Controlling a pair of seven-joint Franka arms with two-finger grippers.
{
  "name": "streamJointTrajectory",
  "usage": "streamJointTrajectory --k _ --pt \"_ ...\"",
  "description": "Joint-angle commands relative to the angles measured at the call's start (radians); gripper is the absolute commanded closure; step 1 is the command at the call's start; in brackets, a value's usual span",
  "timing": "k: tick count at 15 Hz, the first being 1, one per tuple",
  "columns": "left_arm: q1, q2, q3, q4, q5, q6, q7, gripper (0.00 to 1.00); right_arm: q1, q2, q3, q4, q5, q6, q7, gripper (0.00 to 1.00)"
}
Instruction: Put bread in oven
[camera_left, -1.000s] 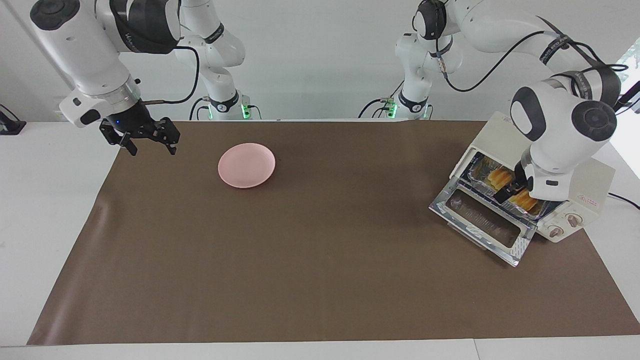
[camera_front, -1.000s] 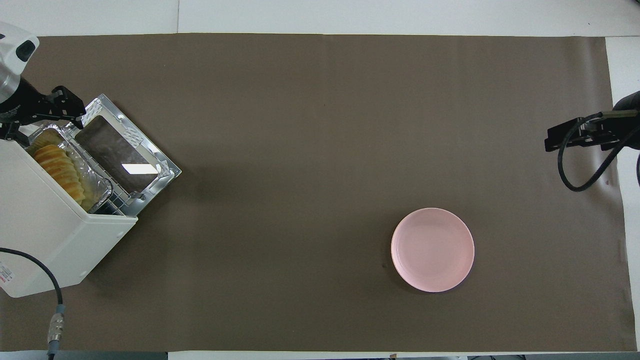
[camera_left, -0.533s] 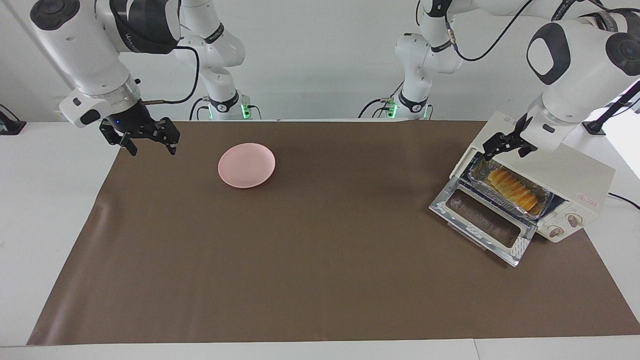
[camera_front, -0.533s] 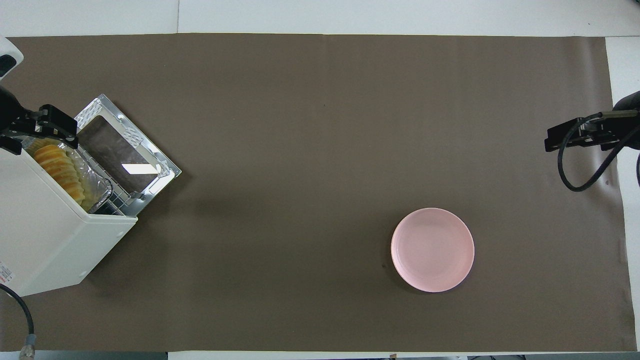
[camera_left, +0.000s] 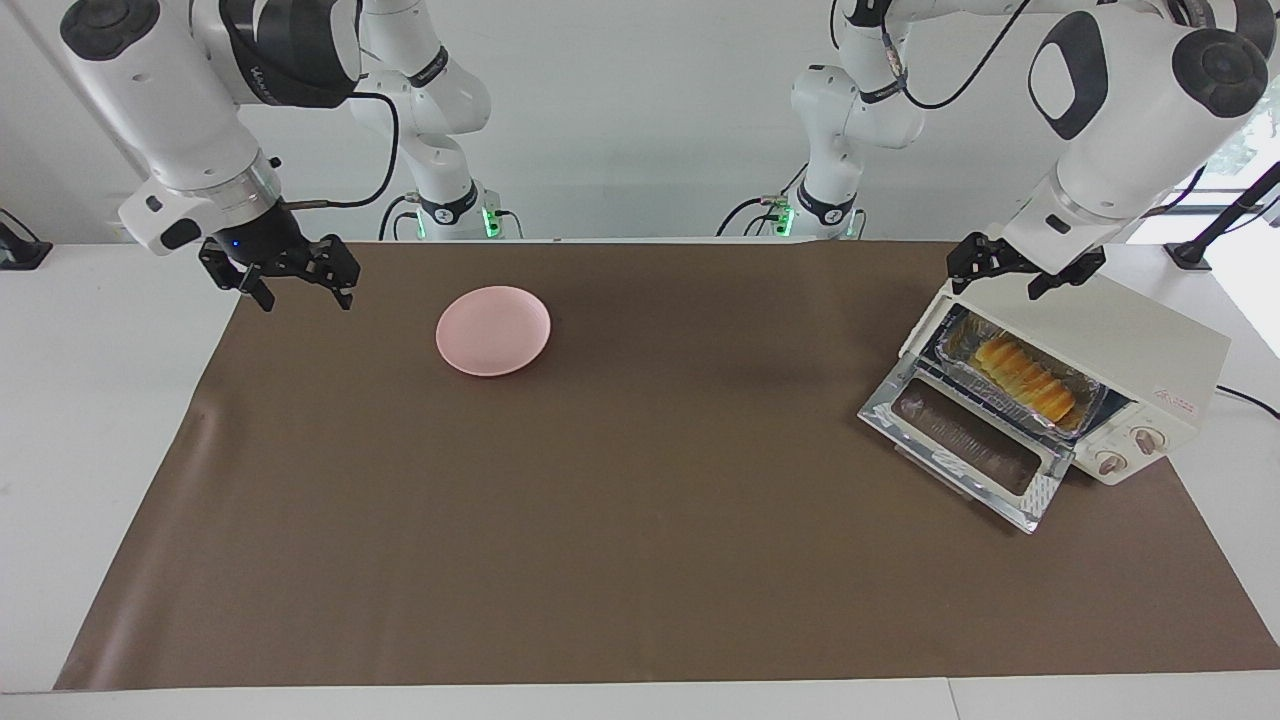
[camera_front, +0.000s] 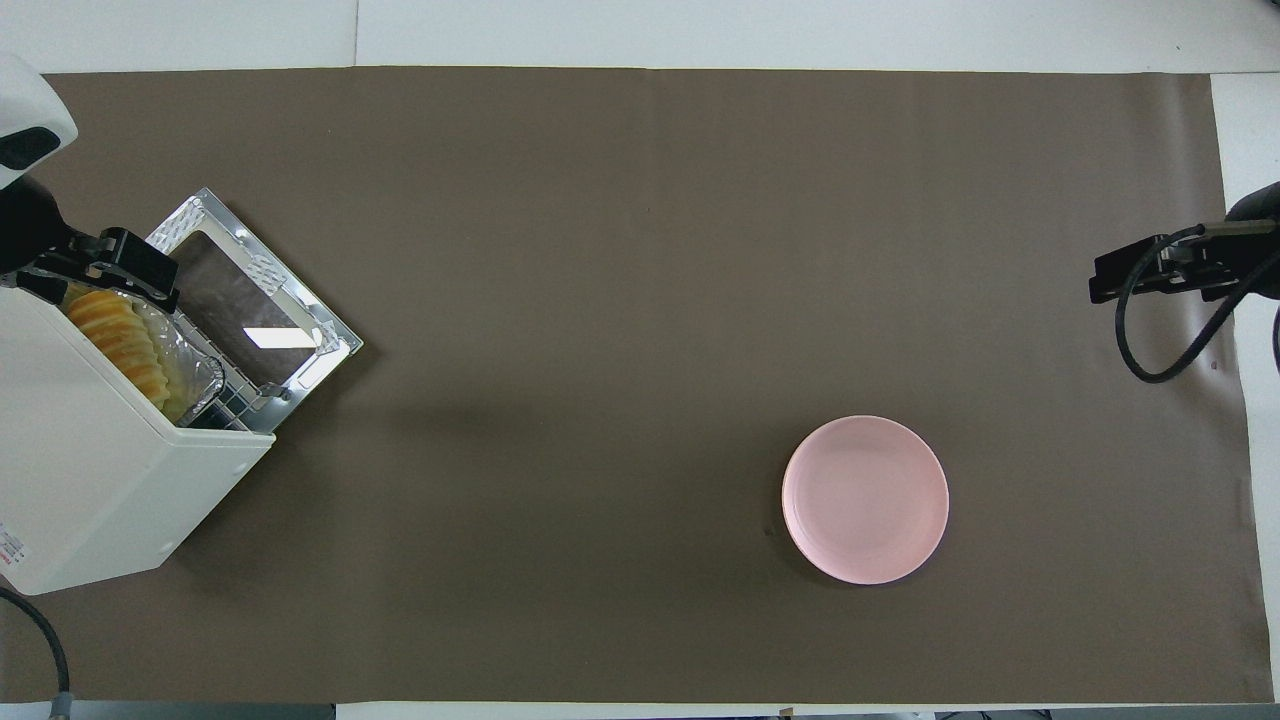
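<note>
The bread (camera_left: 1025, 377) lies in a crinkled foil tray (camera_left: 958, 337) on the rack inside the cream-white oven (camera_left: 1150, 345), at the left arm's end of the table. The oven's glass door (camera_left: 965, 440) hangs open and flat. In the overhead view the bread (camera_front: 120, 335) shows in the oven's (camera_front: 90, 470) mouth. My left gripper (camera_left: 1010, 280) is open and empty in the air over the oven's top front edge, clear of the bread; it also shows in the overhead view (camera_front: 85, 280). My right gripper (camera_left: 303, 297) is open and empty, waiting over the mat's edge at the right arm's end.
A round pink plate (camera_left: 493, 330) sits empty on the brown mat, toward the right arm's end; it also shows in the overhead view (camera_front: 865, 498). A black cable loops beside the right gripper (camera_front: 1150, 275). The oven's power cord trails off the table's edge.
My left gripper has lifted out of the oven's mouth and risen to above the oven's top. The bread stays in the foil tray. The right arm has not moved.
</note>
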Motion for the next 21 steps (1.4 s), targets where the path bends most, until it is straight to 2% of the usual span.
streamJointTrajectory --k 1,3,6,7,11,14,17,21 --pt "0.018 -0.183 -0.034 -0.132 0.032 -0.011 0.009 0.00 -0.007 -0.006 0.002 0.003 0.016 -0.015 0.013 0.00" --pt "0.116 -0.188 -0.144 -0.147 0.034 0.013 -0.011 0.00 -0.007 -0.006 0.002 0.003 0.016 -0.015 0.013 0.00" --pt "0.352 -0.168 -0.413 -0.149 0.041 0.043 -0.023 0.00 -0.007 -0.006 0.002 0.003 0.016 -0.015 0.013 0.00" --pt "0.403 -0.166 -0.473 -0.150 0.041 0.052 -0.044 0.00 -0.005 -0.006 0.002 0.003 0.016 -0.015 0.013 0.00" --pt "0.416 -0.169 -0.499 -0.182 0.032 0.156 -0.065 0.00 -0.007 -0.006 0.002 0.003 0.016 -0.015 0.013 0.00" --pt "0.437 -0.182 -0.507 -0.204 0.041 0.144 -0.066 0.00 -0.007 -0.006 0.002 0.003 0.016 -0.015 0.013 0.00" --pt "0.561 -0.231 -0.649 -0.247 0.043 0.136 -0.089 0.00 -0.007 -0.006 0.002 0.003 0.016 -0.015 0.013 0.00" --pt "0.577 -0.237 -0.662 -0.262 0.055 0.147 -0.108 0.00 -0.007 -0.006 0.002 0.003 0.016 -0.015 0.013 0.00"
